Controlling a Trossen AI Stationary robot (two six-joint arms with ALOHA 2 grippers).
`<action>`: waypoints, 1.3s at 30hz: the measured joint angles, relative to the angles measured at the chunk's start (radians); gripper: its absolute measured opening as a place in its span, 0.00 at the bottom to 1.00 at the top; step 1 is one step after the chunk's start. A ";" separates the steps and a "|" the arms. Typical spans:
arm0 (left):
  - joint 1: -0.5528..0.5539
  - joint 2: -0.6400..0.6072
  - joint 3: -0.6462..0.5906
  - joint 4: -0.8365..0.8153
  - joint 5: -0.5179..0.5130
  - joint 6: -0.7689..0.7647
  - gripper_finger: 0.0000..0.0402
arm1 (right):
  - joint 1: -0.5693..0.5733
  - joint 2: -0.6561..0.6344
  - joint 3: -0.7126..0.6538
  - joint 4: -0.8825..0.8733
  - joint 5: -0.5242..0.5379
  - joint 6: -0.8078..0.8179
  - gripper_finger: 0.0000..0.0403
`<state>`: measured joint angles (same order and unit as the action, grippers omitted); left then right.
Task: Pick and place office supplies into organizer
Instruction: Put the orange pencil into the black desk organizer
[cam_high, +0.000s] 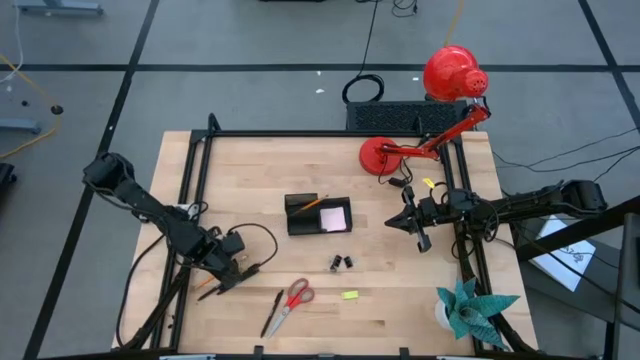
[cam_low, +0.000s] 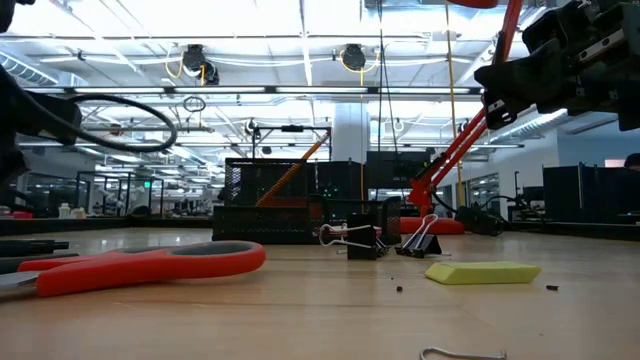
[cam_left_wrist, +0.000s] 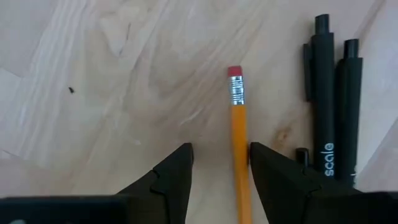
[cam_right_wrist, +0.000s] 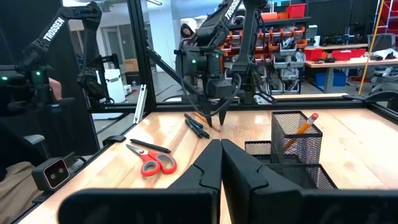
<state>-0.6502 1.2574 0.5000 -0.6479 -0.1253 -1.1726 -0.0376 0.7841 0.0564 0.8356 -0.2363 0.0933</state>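
Down low, left tool (cam_left_wrist: 219, 163) open astride orange pencil (cam_left_wrist: 239, 149), black pens (cam_left_wrist: 331, 99) beside, right tool (cam_right_wrist: 221, 163) closed, empty.

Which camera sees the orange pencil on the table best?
The left wrist view: the pencil lies between the open left end effector fingers, eraser clear. The high view shows only a thin streak; the right wrist view, a far sliver under that arm; the low view doesn't show it.

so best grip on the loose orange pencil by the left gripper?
Take the pencil across its thin shaft below the eraser, from straight above. It lies flat on the table, already between the open left gripper fingers. The black pens lie close beside it, so stay narrow.
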 joint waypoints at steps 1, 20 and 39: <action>-0.002 0.000 -0.008 0.001 -0.001 -0.010 0.42 | 0.000 0.000 0.000 0.000 0.000 0.000 0.00; -0.001 0.003 -0.032 0.036 0.018 0.026 0.20 | 0.000 0.000 0.000 -0.002 0.004 0.000 0.00; -0.003 0.002 -0.039 0.203 -0.152 0.128 0.05 | 0.000 0.000 0.000 -0.002 0.004 0.000 0.00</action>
<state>-0.6536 1.2598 0.4614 -0.4450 -0.2774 -1.0446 -0.0376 0.7839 0.0564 0.8333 -0.2321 0.0929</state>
